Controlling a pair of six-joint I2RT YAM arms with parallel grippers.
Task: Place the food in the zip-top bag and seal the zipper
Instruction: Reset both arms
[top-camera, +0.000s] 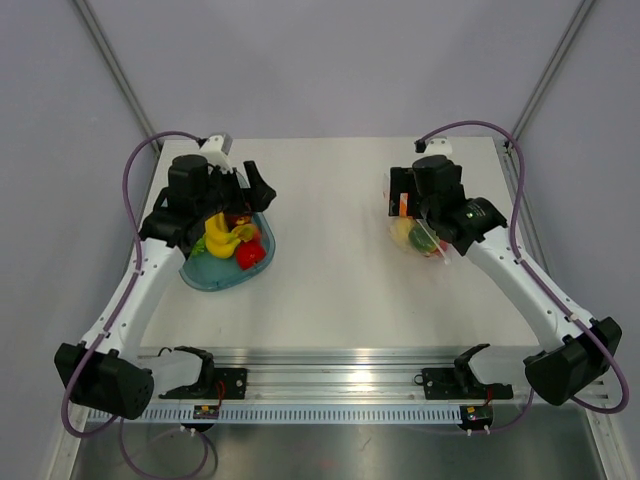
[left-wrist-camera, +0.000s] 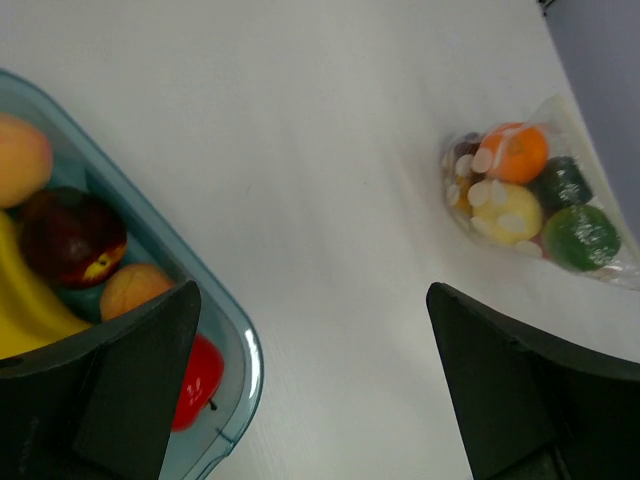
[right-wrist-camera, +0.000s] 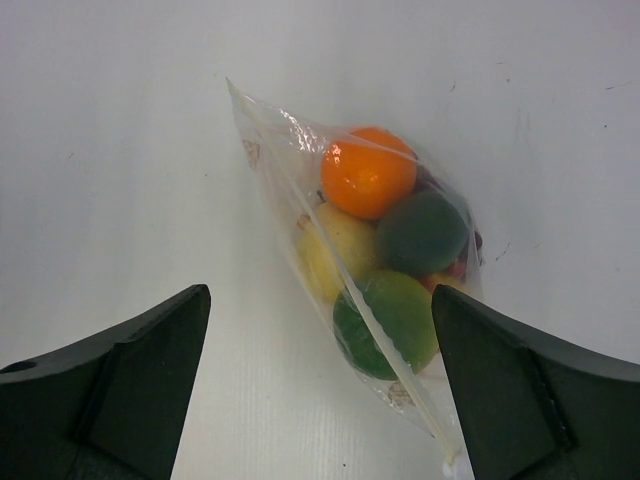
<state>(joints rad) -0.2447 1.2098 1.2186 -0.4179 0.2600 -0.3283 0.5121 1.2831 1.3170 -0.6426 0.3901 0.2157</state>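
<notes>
Top external view: at left, the left hand (left-wrist-camera: 312, 392) hangs released, fingers spread wide, over a blue-green bowl (top-camera: 200, 283) that holds food (top-camera: 240, 245), with bananas (top-camera: 222, 238) on top. Bare tabletop (top-camera: 340, 260) lies between the bowl and the bag. At right, the right hand (right-wrist-camera: 320, 390) hovers released, grasping nothing, above the zip-top bag (right-wrist-camera: 300, 150). The bag lies flat with an orange (right-wrist-camera: 368, 172), a yellow piece and green pieces inside. The zipper (right-wrist-camera: 420, 415) is a thin strip along one edge; whether it is sealed, I cannot tell. Probably best to lift one top-lying piece cleanly while the right hand pinches the mouth open.
</notes>
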